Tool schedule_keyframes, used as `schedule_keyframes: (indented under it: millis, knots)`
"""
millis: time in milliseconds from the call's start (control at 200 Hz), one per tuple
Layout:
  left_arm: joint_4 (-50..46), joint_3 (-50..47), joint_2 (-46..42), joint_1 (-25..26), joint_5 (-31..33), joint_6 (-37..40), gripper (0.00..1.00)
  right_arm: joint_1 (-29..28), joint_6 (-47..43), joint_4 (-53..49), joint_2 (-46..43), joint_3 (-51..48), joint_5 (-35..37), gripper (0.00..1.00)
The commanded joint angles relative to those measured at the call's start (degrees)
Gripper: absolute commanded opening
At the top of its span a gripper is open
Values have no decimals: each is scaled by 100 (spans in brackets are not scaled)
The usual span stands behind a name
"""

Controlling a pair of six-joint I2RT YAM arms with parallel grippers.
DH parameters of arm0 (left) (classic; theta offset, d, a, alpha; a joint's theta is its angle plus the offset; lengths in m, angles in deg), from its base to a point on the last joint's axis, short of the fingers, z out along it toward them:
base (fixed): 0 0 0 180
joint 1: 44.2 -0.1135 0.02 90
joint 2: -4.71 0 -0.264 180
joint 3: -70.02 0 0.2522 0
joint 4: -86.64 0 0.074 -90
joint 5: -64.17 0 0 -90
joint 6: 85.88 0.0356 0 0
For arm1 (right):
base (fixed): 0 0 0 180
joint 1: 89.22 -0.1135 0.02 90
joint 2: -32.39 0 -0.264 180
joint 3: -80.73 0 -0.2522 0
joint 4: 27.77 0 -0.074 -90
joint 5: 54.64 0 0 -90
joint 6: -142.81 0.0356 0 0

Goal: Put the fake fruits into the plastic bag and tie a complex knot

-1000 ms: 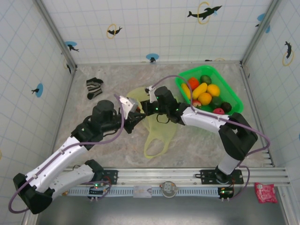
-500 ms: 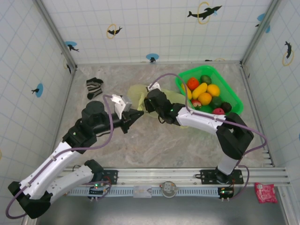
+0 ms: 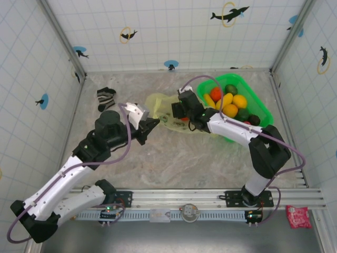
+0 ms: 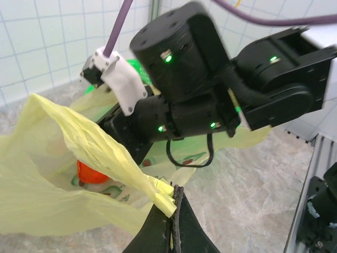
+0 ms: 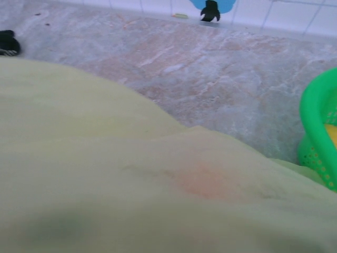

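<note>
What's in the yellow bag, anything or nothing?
Not empty. An orange-red fruit shows through the thin side of the bag. Whether more fruits lie inside, I cannot tell.

Plastic bag (image 3: pixel 158 103): thin, translucent, pale yellow with faint printed spots, slack and crumpled. One gathered fold of its rim is pinched in the closed left tool (image 4: pixel 171 196), and the sheet spreads beyond the tips and beneath the right tool (image 3: pixel 174 112). One orange-red fruit (image 4: pixel 90 172) shows through its wall. Other fake fruits (image 3: pixel 231 105), glossy orange, yellow, red, green and dark, lie heaped to the right of the right tool.
</note>
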Motion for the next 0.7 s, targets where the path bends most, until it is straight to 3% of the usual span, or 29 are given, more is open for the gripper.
schedule_keyframes:
  millis: [0, 130, 240, 300, 400, 510, 696]
  knots:
    - [4, 16, 163, 21, 138, 63, 0, 140, 177, 36, -359, -180, -513, 82]
    - [61, -150, 473, 21, -237, -117, 1, 338, 317, 173, -499, -341, -957, 79]
    - [179, -369, 760, 21, -1249, -129, 0, 526, 455, -35, -362, -226, -1212, 76]
    - [258, -466, 951, 21, -1716, -158, 0, 484, 362, -403, -174, 61, -996, 74]
    - [260, -569, 1235, 21, -1970, -210, 0, 438, 288, -876, 53, 487, -1031, 74]
    - [259, -680, 1409, 24, -2186, -210, 0, 423, 318, -598, -35, 414, -1577, 74]
    - [608, -860, 1328, 26, -1985, -532, 0, 459, 748, -437, -335, 348, -2312, 75]
